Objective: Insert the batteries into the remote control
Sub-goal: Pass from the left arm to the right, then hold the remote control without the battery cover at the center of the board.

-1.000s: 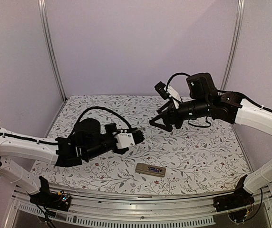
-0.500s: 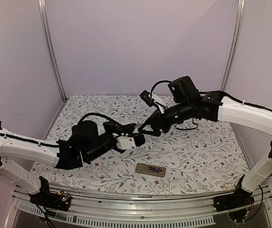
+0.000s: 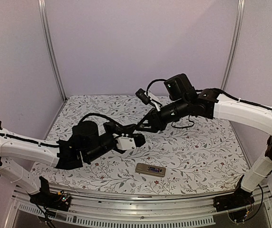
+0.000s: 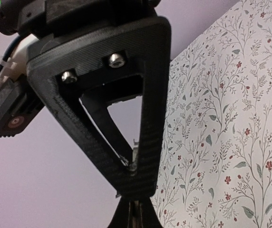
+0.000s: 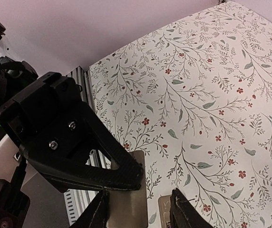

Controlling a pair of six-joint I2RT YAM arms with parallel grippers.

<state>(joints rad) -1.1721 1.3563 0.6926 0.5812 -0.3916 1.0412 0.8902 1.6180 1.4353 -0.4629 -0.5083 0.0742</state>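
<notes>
Left claw is pinched shut on what looks like a flat grey cover, holding it up mid-air so the right claw, fingers apart, can straddle it, while the remote control lies free near the worktop's near edge.

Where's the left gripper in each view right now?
Top external: left gripper mid-table, just below the right gripper.
Left wrist: left gripper at bottom edge, shut.
Right wrist: left gripper left half, pinching the flat grey piece.
Shared landmark: floral tablecloth.
</notes>
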